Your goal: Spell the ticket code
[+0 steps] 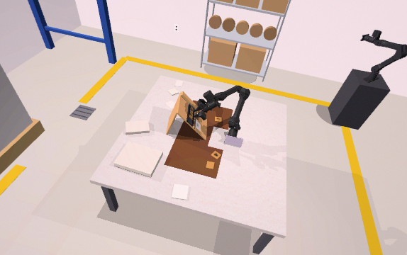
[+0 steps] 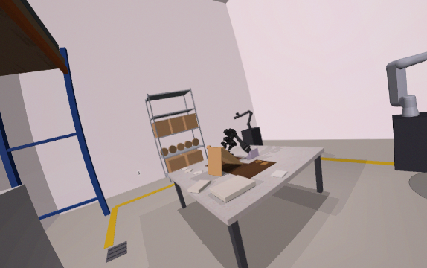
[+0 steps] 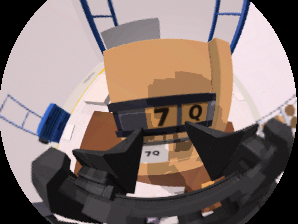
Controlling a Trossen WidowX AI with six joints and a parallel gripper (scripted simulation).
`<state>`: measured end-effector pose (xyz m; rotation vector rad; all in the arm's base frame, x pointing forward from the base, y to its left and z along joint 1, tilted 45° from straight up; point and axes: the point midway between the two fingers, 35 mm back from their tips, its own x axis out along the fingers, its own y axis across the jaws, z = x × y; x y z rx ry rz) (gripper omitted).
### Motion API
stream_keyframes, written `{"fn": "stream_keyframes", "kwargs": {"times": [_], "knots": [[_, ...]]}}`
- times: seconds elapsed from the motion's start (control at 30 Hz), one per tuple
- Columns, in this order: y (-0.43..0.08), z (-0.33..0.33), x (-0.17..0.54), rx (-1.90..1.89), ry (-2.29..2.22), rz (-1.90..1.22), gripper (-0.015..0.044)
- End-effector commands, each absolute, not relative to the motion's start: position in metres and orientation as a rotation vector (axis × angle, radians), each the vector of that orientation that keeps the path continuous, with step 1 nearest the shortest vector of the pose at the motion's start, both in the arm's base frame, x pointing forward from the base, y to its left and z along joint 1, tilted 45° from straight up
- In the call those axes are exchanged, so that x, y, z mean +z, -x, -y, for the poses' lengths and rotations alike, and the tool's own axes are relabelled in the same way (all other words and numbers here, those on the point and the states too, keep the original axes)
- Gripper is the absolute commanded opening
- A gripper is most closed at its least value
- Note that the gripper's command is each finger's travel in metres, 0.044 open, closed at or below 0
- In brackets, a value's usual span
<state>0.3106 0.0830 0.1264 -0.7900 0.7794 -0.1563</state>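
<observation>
The sloping wooden board [image 1: 172,118] [image 2: 214,161] [image 3: 150,62] carries a dark letter rail [image 3: 150,102]. In the wrist view, the 7 tile [image 3: 161,116] sits in the rail's middle and the Q tile [image 3: 195,113] to its right, with a narrow dark strip between them. The rail's left part shows no letter. The white ticket [image 3: 152,153] below reads 7Q. My gripper [image 3: 164,127] is open and empty, its fingertips just in front of the rail's lower edge, one on either side of the 7 tile.
Loose tiles [image 1: 218,119] [image 1: 216,154] [image 1: 210,165] lie on the brown mat [image 1: 189,159] [image 2: 251,172]. Pale slabs [image 1: 138,159] [image 1: 137,127] lie behind the board, a white square [image 1: 180,192] near the counter's edge. A lilac block [image 1: 233,141] is at the arm's base.
</observation>
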Motion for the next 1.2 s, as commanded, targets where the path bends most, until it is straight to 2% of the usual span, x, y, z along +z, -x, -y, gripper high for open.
{"fn": "stream_keyframes", "kwargs": {"times": [0.0, 0.7, 1.07, 1.17], "knots": [[-0.3086, -0.0845, 0.1286, -0.159, 0.787, -0.776, 0.0295], [-0.3022, -0.0894, 0.1355, -0.159, 0.787, -0.777, 0.0295], [-0.3022, -0.0882, 0.1330, -0.155, 0.792, -0.782, 0.0006], [-0.3022, -0.0882, 0.1330, -0.155, 0.792, -0.782, 0.0000]]}}
